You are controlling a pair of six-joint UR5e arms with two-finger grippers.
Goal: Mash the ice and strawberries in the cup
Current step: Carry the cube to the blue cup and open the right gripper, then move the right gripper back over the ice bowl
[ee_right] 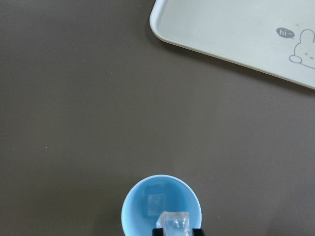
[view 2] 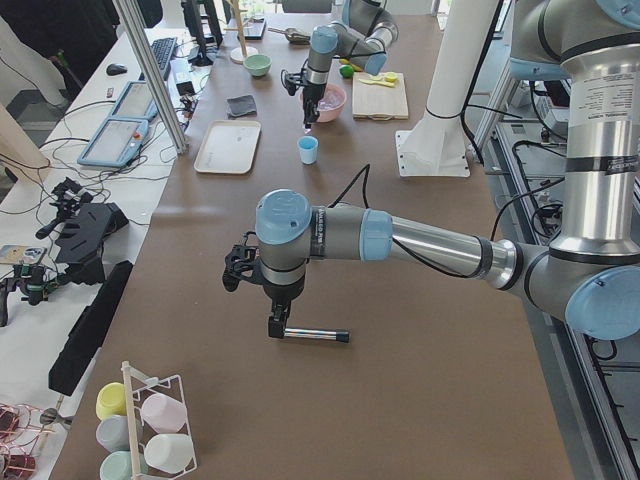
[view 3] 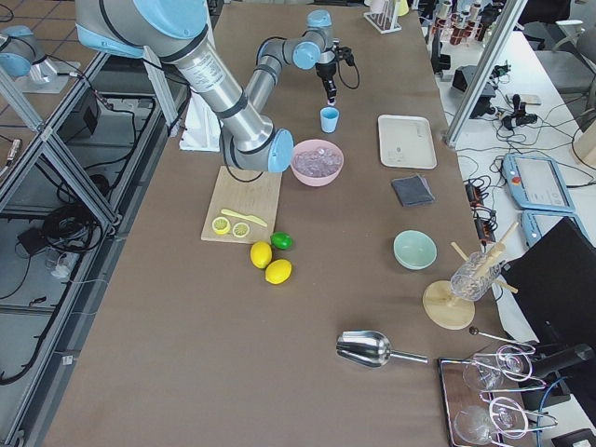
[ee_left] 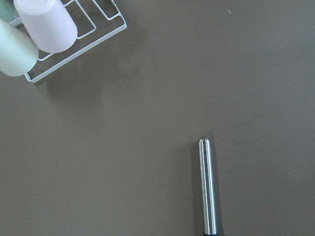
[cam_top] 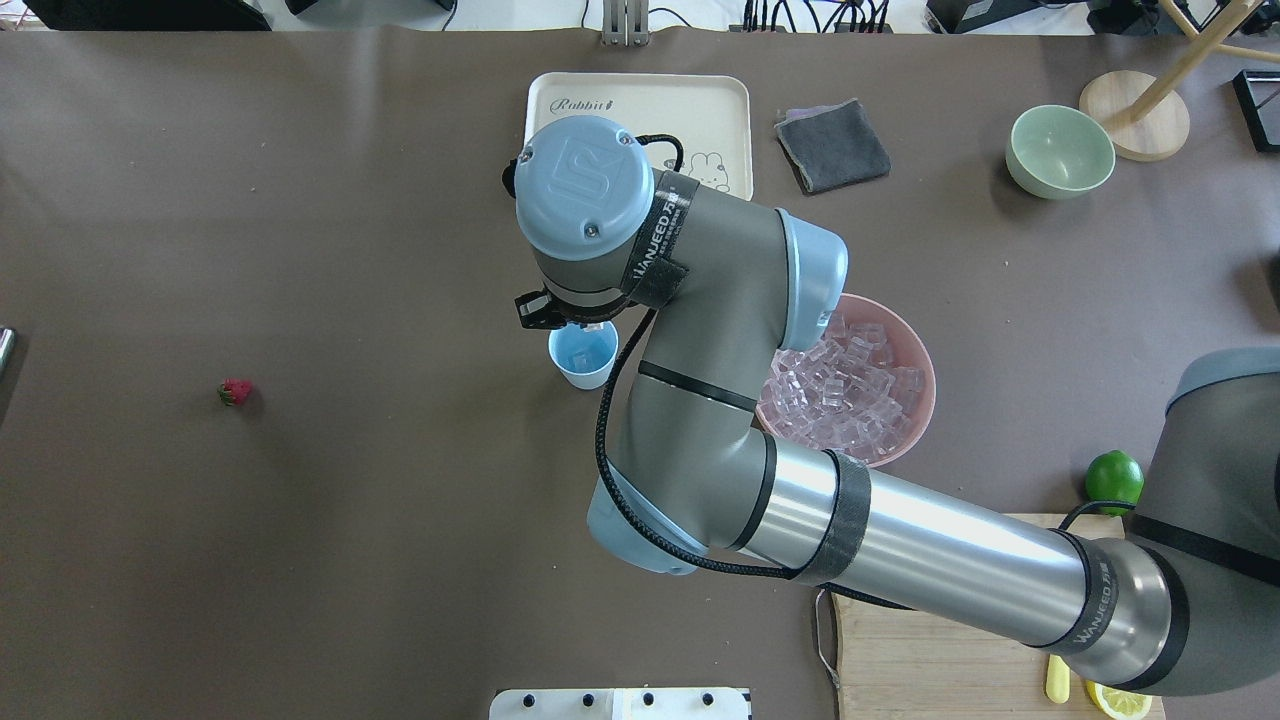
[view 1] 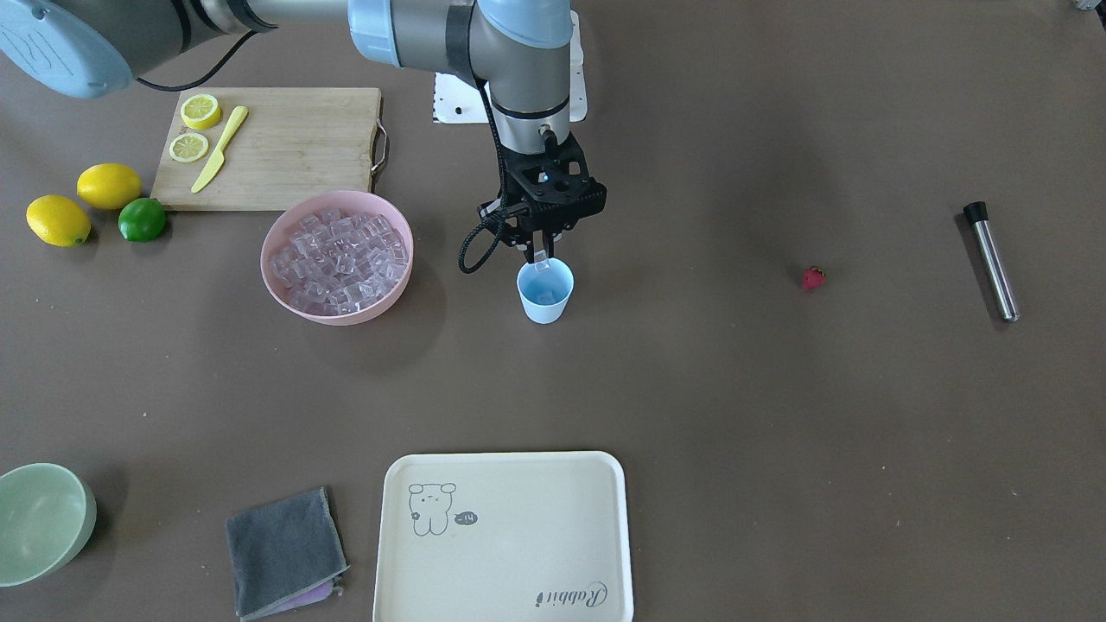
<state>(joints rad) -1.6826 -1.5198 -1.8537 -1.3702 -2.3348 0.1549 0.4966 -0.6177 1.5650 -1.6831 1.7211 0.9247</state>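
The light blue cup (view 1: 545,302) stands upright mid-table, also in the overhead view (cam_top: 583,358). My right gripper (view 1: 540,250) hangs just above its mouth, shut on one clear ice cube (ee_right: 174,220). Another ice cube (ee_right: 156,201) lies in the cup (ee_right: 133,212). The pink bowl (view 1: 337,198) beside it holds many ice cubes (view 1: 337,259). The strawberry (view 1: 812,277) (cam_top: 236,392) lies alone on the table, far from the cup. My left gripper (view 2: 278,325) hovers by the steel muddler (view 2: 318,335); I cannot tell whether it is open or shut.
The muddler (ee_left: 207,187) lies flat near a wire cup rack (ee_left: 74,44). A cutting board (view 1: 285,147) carries lemon slices and a yellow knife. Lemons (view 1: 109,185), a lime (view 1: 142,219), a green bowl (view 1: 39,518), a grey cloth (view 1: 283,549) and a cream tray (view 1: 505,536) stand around.
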